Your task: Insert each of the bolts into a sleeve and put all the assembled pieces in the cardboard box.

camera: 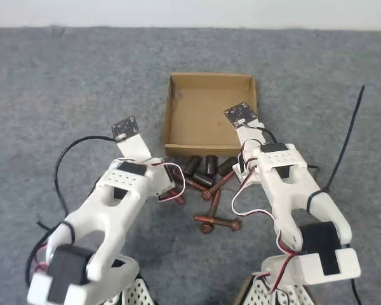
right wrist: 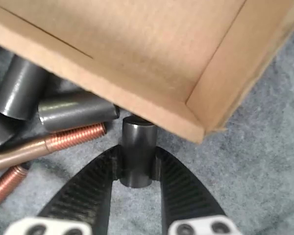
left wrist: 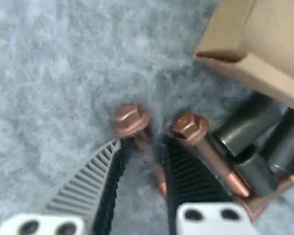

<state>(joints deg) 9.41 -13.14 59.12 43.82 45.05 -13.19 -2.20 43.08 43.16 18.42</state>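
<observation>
My left gripper (left wrist: 143, 144) stands open low over the carpet, its ribbed fingers (left wrist: 105, 186) either side of a copper bolt (left wrist: 137, 129) whose shank lies between them. A second bolt (left wrist: 206, 147) lies just beside it. My right gripper (right wrist: 137, 154) is shut on a dark sleeve (right wrist: 137, 139) right at the outside corner of the cardboard box (right wrist: 152, 58). In the high view the box (camera: 178, 127) sits at the back centre, with dark sleeves (camera: 209, 165) and bolts (camera: 219, 222) heaped in front of it between the left gripper (camera: 171, 187) and the right gripper (camera: 236, 166).
More sleeves (right wrist: 76, 112) and a threaded bolt (right wrist: 54, 141) lie against the box wall beside the held sleeve. Grey carpet (camera: 63, 89) covers the table all around. A black cable (camera: 349, 133) runs along the right side.
</observation>
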